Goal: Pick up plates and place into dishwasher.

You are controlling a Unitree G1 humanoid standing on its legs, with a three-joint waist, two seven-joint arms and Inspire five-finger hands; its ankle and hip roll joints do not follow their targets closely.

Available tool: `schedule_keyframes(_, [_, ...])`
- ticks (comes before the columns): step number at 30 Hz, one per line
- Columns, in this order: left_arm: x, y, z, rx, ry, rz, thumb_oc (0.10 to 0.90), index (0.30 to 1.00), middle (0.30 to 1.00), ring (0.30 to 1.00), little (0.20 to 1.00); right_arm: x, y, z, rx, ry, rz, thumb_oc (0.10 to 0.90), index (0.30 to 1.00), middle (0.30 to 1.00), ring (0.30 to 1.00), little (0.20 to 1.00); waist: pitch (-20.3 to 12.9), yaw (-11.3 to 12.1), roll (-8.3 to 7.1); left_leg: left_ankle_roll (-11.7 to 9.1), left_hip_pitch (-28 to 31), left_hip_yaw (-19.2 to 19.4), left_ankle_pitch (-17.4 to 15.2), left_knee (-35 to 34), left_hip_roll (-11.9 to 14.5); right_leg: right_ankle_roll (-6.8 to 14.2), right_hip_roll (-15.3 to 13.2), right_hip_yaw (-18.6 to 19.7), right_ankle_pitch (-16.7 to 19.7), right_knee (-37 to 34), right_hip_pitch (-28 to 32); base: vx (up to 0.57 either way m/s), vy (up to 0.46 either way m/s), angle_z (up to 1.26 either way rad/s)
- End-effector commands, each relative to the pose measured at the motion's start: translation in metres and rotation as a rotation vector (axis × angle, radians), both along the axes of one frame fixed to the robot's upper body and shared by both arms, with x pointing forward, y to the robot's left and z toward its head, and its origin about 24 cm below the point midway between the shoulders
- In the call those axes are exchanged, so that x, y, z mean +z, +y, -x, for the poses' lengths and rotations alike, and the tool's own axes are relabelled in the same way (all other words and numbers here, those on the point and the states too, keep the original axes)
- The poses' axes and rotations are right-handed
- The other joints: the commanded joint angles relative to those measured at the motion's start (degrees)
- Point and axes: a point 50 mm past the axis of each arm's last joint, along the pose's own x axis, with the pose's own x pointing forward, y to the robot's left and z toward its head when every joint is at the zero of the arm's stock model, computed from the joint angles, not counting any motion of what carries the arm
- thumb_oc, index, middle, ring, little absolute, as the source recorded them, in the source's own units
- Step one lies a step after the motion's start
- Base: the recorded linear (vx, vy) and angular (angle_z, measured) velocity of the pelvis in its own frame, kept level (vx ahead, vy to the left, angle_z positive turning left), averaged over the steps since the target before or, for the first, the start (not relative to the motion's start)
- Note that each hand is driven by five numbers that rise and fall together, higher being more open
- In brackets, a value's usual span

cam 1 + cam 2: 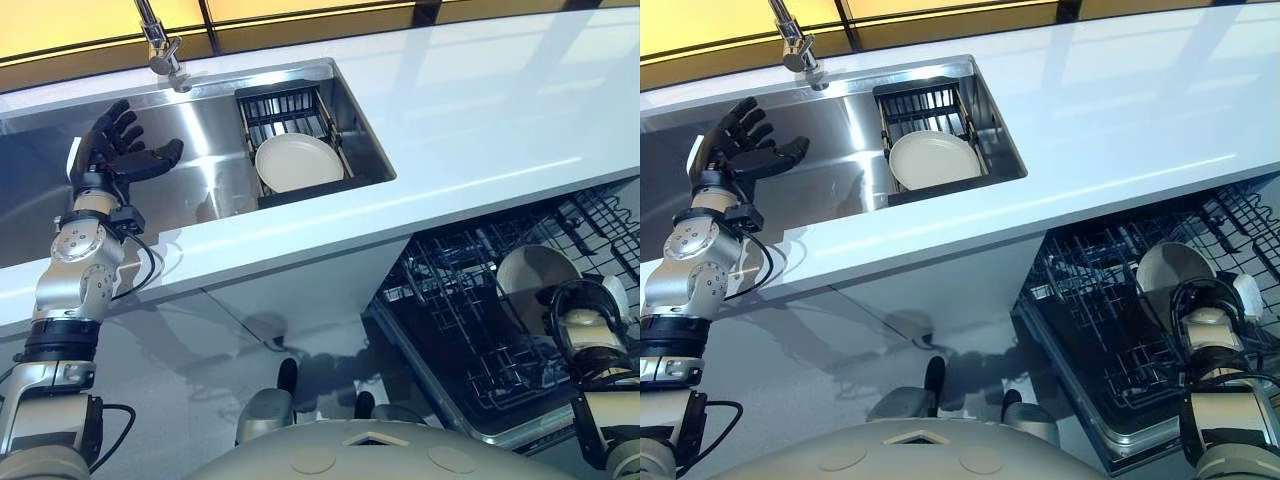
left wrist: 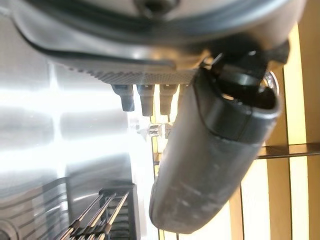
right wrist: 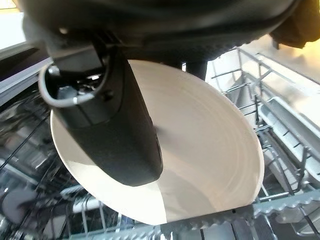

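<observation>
Fingers of the left hand (image 1: 108, 160) are spreading straight and gripping nothing, hovering above the stainless sink (image 1: 205, 185) beside the faucet (image 1: 160, 45). One white sink plate (image 1: 298, 162) is lying in the black dish rack (image 1: 285, 105) at the sink's right end, well apart from that hand. Below the countertop (image 1: 480, 120), the right hand (image 1: 592, 335) is reaching into the open dishwasher rack (image 1: 455, 320). Its thumb (image 3: 117, 135) is pressing across the face of the held plate (image 3: 210, 150), pinching it. This plate is standing tilted among the wire tines, its lower edge resting at the rack.
</observation>
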Motion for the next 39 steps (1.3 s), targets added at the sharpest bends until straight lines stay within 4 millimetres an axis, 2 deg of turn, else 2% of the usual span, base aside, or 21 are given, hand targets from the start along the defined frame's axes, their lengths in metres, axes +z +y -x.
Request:
schedule_keyframes(1, [0.070, -0.020, -0.009, -0.102, -0.283, -0.095, 0.800, 0.900, 0.900, 0.900, 0.900, 0.076, 0.021, -0.061, 0.176, -0.364, 0.149, 0.800, 0.900, 0.900, 0.900, 0.900, -4.34, -0.46, 2.07, 0.11, 2.79, 3.70, -7.77, 1.97, -0.98, -1.57, 4.28, 1.62, -5.42, 8.36, -4.78, -0.04, 0.018, -0.02])
schedule_keyframes(7, [0.060, -0.020, -0.011, -0.084, -0.278, -0.072, 0.800, 0.900, 0.900, 0.900, 0.900, 0.100, 0.050, -0.075, 0.230, -0.635, 0.124, 0.800, 0.900, 0.900, 0.900, 0.900, -4.48, -1.66, 2.49, 0.33, 2.96, 4.67, -8.01, 1.63, -1.14, -1.18, 4.28, 2.39, -5.28, 8.49, -5.34, -0.04, 0.028, -0.03])
schedule_keyframes(12, [0.055, -0.020, -0.011, -0.074, -0.267, -0.069, 0.800, 0.900, 0.900, 0.900, 0.900, 0.104, 0.055, -0.074, 0.255, -0.676, 0.126, 0.800, 0.900, 0.900, 0.900, 0.900, -4.94, -2.53, 2.58, 0.40, 3.37, 5.76, -8.20, 1.19, -1.21, -0.79, 4.19, 2.76, -5.21, 8.42, -5.61, -0.04, 0.022, -0.09])
schedule_keyframes(17, [0.056, -0.019, -0.012, -0.069, -0.265, -0.088, 0.800, 0.900, 0.900, 0.900, 0.900, 0.099, 0.051, -0.069, 0.248, -0.650, 0.116, 0.800, 0.900, 0.900, 0.900, 0.900, -5.29, -3.21, 2.47, 0.53, 3.61, 6.72, -8.34, 1.07, -1.25, -0.64, 4.12, 2.96, -5.14, 8.47, -5.77, -0.05, 0.012, -0.10])
schedule_keyframes(25, [0.075, -0.009, -0.014, -0.040, -0.250, -0.255, 0.800, 0.900, 0.900, 0.900, 0.900, 0.090, 0.052, -0.060, 0.266, -0.667, 0.050, 0.800, 0.900, 0.900, 0.900, 0.900, -5.80, -4.74, 2.84, 0.91, 4.17, 8.63, -9.14, 1.88, -1.41, -0.20, 3.56, 3.51, -5.24, 9.57, -6.20, -0.05, 0.029, -0.14])
schedule_keyframes(33, [0.100, 0.011, -0.021, 0.022, -0.136, -0.541, 0.800, 0.900, 0.900, 0.900, 0.900, 0.125, 0.073, -0.052, 0.328, -0.971, 0.053, 0.800, 0.900, 0.900, 0.900, 0.900, -5.93, -7.68, 4.10, 1.61, 4.90, 10.83, -10.21, 2.24, -2.09, 0.97, 2.99, 4.67, -4.77, 10.41, -7.19, -0.05, 0.072, -0.15])
schedule_keyframes(34, [0.106, 0.019, -0.022, 0.048, -0.093, -0.601, 0.800, 0.900, 0.900, 0.900, 0.900, 0.130, 0.077, -0.049, 0.353, -1.016, 0.062, 0.800, 0.900, 0.900, 0.900, 0.900, -6.04, -8.52, 4.44, 1.75, 4.98, 11.42, -10.49, 2.23, -2.41, 1.41, 2.84, 5.00, -4.39, 10.11, -7.45, -0.06, 0.096, -0.23])
schedule_keyframes(39, [0.121, 0.041, -0.027, 0.108, 0.075, -0.731, 0.800, 0.900, 0.900, 0.900, 0.900, 0.133, 0.090, -0.045, 0.483, -1.043, -0.032, 0.800, 0.900, 0.900, 0.900, 0.900, -6.34, -10.85, 5.17, 1.88, 5.08, 13.37, -11.05, 2.06, -3.25, 2.76, 2.45, 5.94, -2.58, 8.25, -8.24, -0.04, 0.094, -0.26])
